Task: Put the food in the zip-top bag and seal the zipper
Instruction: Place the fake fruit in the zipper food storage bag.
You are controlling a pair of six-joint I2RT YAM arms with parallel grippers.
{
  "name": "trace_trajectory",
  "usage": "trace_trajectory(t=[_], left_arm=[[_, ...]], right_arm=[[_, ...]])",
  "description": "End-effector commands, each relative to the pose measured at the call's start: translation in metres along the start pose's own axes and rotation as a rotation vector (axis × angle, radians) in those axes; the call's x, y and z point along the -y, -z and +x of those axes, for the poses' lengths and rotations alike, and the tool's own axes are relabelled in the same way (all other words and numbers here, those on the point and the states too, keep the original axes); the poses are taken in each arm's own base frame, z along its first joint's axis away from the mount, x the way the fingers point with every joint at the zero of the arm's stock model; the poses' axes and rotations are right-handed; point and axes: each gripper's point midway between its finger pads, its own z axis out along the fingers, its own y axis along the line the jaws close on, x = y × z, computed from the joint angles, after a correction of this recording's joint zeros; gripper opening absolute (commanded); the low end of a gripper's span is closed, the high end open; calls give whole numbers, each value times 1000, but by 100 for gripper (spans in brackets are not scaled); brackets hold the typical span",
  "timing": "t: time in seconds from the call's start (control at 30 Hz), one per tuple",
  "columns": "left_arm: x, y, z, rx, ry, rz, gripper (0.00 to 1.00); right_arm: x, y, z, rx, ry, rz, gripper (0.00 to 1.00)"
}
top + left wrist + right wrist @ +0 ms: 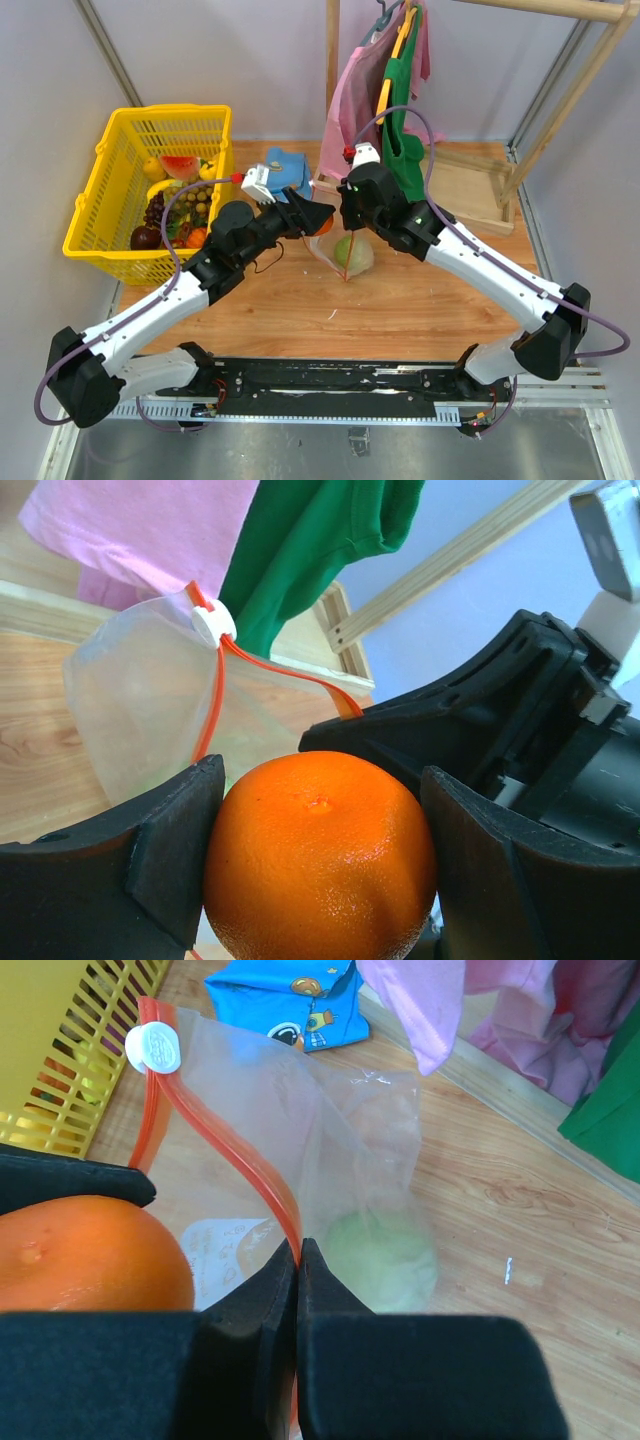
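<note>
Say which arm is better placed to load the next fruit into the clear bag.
Left: the left gripper holds the round orange fruit beside the clear plastic bag; the right gripper is pinching its red zipper strip, holding it up.

A light wooden table (400,310) with a visible grain carries everything here. A yellow basket (105,190) sits at its far left corner, its outer side reaching the table's left edge. A blue folded cloth (290,170) lies near the back, just right of the basket. At the far right stands the flat base of a wooden rack (470,195). Near the middle, the lower end of a clear zip-top bag (333,262) appears to rest on the wood, a green fruit (355,257) inside it. A small pale scrap (333,314) lies just in front of the bag.
</note>
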Motion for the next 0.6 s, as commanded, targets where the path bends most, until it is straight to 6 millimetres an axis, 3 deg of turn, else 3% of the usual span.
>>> trace_trajectory(t=[0.0,0.13,0.57], left_arm=[[-9,-6,-11,73,-48,-83,37],[-28,-5,-3,72,-53,-161,41],[-56,-11,9,80,-101,-391,65]], right_arm=[[-15,13,-12,45,-48,-66,1],[-19,13,-12,47,-56,-90,1],[-39,8,-3,12,-78,-184,1]])
